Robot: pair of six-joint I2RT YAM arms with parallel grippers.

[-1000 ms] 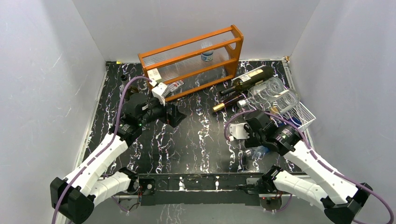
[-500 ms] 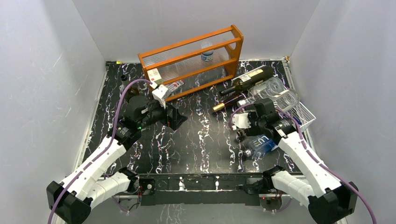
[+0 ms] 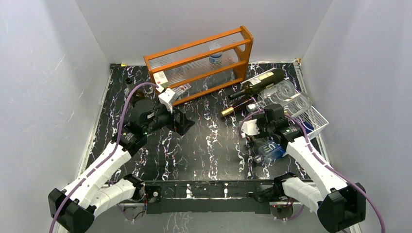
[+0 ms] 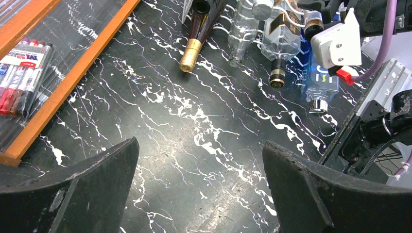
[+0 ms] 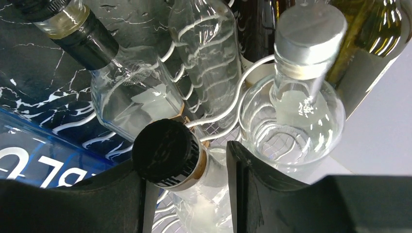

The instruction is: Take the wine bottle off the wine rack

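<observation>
One grasp underway: right end effector (image 5: 184, 162) straddles the black-capped wine bottle (image 5: 164, 156), jaws part-closed w/ a gap, bottle lying in the wine rack (image 3: 316, 120) at tabletop (image 3: 204, 145) right; left end effector (image 4: 199, 160) wide open, idle; next: clamp, pull neck-first past neighbouring bottles (image 5: 291, 107).

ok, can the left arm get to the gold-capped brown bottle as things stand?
Probably yes. The left gripper is wide open and faces bare table up to the gold-capped bottle, whose neck pokes out of the wire rack toward it. The right arm sits further right, seemingly outside that lane.
</observation>
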